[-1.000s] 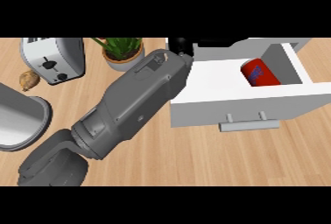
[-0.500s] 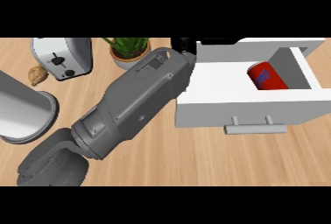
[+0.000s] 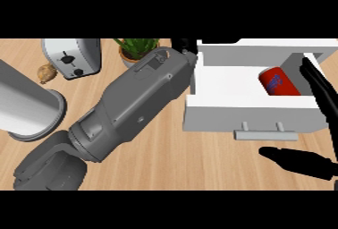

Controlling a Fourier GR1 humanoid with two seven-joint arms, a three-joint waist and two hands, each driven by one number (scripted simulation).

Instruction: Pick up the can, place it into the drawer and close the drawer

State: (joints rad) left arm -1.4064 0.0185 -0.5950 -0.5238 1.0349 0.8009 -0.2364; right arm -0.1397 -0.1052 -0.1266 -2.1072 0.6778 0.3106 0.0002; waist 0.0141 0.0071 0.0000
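In the head view, the newest thing is the right hand (image 3: 298, 162), which showed in neither earlier picture. It now comes in at the right edge, beside the drawer's front. A long straight finger (image 3: 319, 91) lies down along the right end of the drawer (image 3: 224, 85), and the thumb is spread well apart from it, below the handle (image 3: 263, 133). The hand is open and pinches nothing. The can (image 3: 280, 83), red with blue marks, lies on its side inside the drawer toward its right end, as it did in both earlier pictures, so the placing part looks done. The drawer is pulled out, its white floor bare to the left of the can. The left forearm (image 3: 135, 103) slants across the counter (image 3: 191, 161) from lower left to upper middle much as before. Only a dark sliver of the left hand (image 3: 184, 44) shows, behind the drawer's left wall, and how it is set cannot be told. The toaster (image 3: 73, 57), the potted plant (image 3: 136, 48) and the grey pot (image 3: 26, 107) have slid a little in the picture, so the head seems to have shifted. I judge that the right hand is lining up at the front panel to push it, and closing is the only step left.
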